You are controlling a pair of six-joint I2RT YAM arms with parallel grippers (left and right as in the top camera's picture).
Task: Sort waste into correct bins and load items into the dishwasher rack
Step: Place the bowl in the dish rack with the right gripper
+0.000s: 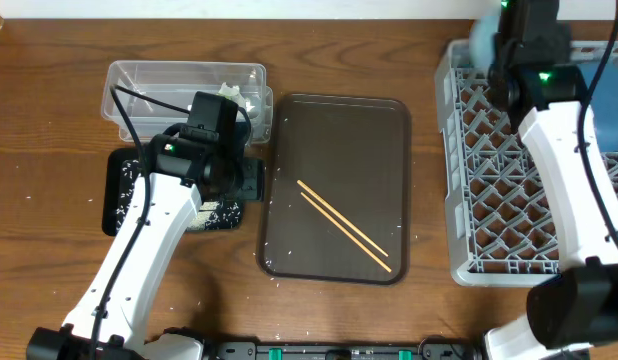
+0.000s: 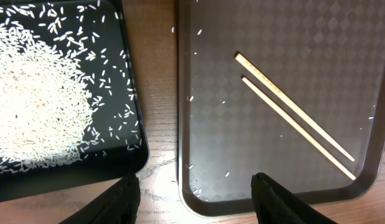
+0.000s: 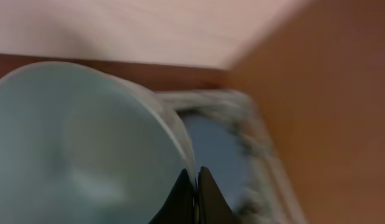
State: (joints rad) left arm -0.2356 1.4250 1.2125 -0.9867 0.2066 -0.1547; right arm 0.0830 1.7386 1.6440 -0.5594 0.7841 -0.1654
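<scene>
My right gripper (image 3: 196, 186) is shut on the rim of the light-blue bowl (image 3: 80, 143) and holds it over the far left corner of the dishwasher rack (image 1: 509, 200); the bowl (image 1: 482, 40) also shows in the overhead view. A blue bowl lies in the rack, blurred. My left gripper (image 2: 195, 193) is open and empty, well above the gap between the black tray (image 2: 133, 158) and the brown tray. Rice (image 2: 37, 106) lies heaped in the black tray. Two chopsticks (image 2: 292, 112) lie on the brown tray. White tissue (image 1: 234, 95) is in the clear tub (image 1: 179, 75). Cups and wrapper are out of view.
The brown serving tray (image 1: 334, 130) lies in the middle between the bins and the rack, with a few stray rice grains (image 2: 195, 186) on it. The clear tub sits just behind the black tray (image 1: 124, 190). My right arm crosses over the rack.
</scene>
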